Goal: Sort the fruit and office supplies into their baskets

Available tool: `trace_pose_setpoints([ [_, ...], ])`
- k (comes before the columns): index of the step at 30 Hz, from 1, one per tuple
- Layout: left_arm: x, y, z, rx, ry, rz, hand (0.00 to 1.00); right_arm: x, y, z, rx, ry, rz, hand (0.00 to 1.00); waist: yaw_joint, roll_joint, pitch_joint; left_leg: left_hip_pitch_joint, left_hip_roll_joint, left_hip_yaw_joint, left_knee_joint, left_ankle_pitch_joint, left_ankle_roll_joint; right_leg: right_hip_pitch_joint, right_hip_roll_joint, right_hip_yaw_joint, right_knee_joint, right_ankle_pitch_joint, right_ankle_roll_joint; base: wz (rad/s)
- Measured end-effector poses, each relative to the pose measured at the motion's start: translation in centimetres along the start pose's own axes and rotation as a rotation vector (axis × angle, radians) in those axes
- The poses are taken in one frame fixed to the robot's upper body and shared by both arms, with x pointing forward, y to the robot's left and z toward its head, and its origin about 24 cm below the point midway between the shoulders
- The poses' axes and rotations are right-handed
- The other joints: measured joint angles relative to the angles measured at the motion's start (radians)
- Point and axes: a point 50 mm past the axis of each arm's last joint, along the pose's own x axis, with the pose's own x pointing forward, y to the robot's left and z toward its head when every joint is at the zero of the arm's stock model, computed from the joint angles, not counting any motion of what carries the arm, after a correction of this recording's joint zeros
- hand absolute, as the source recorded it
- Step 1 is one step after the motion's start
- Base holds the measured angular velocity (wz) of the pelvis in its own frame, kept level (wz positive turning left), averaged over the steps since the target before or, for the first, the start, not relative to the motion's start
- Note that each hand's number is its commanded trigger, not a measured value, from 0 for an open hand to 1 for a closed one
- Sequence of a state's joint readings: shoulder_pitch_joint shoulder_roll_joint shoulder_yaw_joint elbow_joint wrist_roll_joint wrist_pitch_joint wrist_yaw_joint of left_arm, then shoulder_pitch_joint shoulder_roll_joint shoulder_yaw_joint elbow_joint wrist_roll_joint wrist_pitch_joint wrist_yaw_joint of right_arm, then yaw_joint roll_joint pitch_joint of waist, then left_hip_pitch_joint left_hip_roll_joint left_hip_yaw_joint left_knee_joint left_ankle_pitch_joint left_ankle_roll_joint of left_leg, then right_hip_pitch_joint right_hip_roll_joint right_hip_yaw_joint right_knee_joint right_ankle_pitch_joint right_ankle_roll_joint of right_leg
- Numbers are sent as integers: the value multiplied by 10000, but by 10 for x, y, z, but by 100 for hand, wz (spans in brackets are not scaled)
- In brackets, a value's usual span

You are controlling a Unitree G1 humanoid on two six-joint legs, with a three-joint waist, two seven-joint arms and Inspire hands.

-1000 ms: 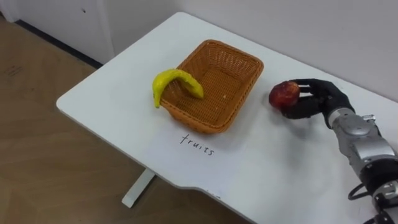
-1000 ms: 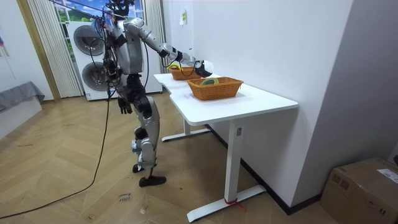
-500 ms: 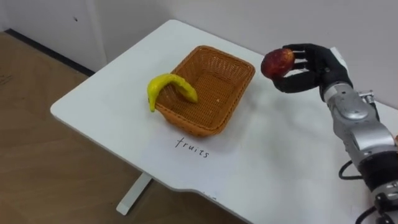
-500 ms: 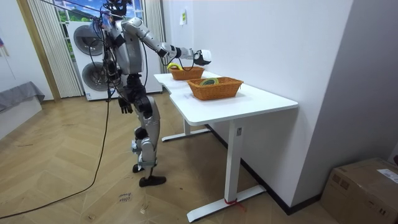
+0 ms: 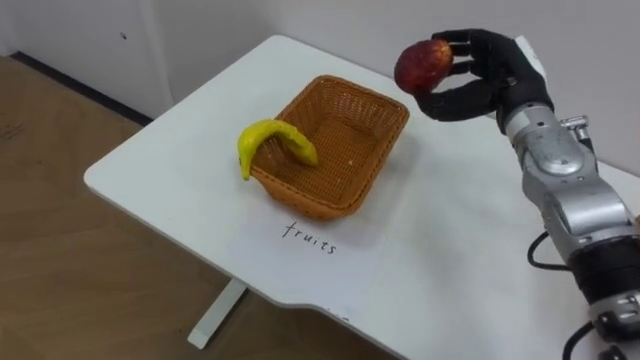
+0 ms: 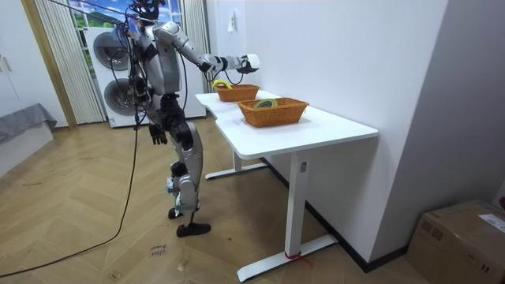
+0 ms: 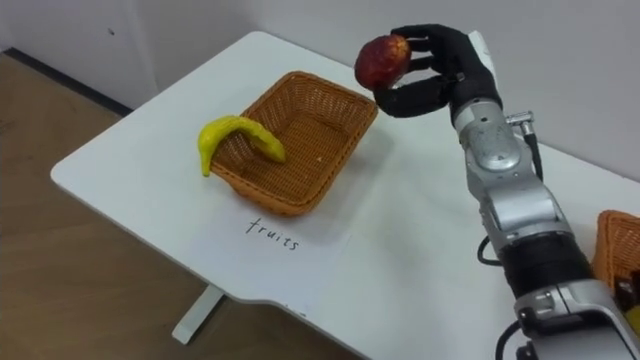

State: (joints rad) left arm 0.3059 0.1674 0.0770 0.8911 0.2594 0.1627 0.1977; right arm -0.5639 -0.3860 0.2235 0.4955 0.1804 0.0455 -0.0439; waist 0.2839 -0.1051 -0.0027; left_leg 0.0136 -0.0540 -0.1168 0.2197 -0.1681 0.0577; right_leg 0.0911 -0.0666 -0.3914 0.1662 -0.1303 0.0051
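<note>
Over the desk [image 5: 190,150], our right hand [image 5: 500,80] is matt black, its fingers [image 5: 478,45] thick, rounded and segmented, with a white patch at its back. Farther from the desk, our forearm runs in silver-grey metal cylinders dotted with small dark screws, then a black collar with a looping black cable. Beside the desk, our torso is grey and silver, our legs are dark with paler shins, and our left hand [image 6: 156,136] is dark.

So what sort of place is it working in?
Probably a home-like room, perhaps a test space: stacked washing machines by a curtain, a wooden floor, and a white table with wicker baskets, where the right robot hand holds an apple.
</note>
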Motion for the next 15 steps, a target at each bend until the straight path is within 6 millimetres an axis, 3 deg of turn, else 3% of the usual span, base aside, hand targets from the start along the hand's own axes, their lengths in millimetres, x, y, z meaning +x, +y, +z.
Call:
trace_pose_setpoints([
  [6, 0, 0, -1, 14, 74, 63, 0, 1, 14, 1, -625, -64, 485, 100, 267, -199, 57, -20, -65, -235, -1, -2, 3, 123, -10, -194, -140, -29, 30, 11],
  [8, 0, 0, -1, 15, 67, 61, 0, 1, 17, 1, -805, -82, 544, 100, 361, -196, 61, -16, -80, -266, 0, -9, 13, 138, -17, -213, -139, -24, 38, 7],
  [12, 0, 0, -1, 35, 101, 58, 0, 1, 24, -1, -1010, 13, 812, 100, 615, -134, 181, -19, -81, -264, 1, -24, 31, 134, -26, -218, -130, -18, 47, 0],
  [15, 0, 0, -1, 45, 170, 63, 0, 0, 32, -6, -1377, 319, 1085, 100, 756, -105, 220, -26, -81, -258, -25, -29, 34, 106, -31, -237, -125, -18, 48, 0],
])
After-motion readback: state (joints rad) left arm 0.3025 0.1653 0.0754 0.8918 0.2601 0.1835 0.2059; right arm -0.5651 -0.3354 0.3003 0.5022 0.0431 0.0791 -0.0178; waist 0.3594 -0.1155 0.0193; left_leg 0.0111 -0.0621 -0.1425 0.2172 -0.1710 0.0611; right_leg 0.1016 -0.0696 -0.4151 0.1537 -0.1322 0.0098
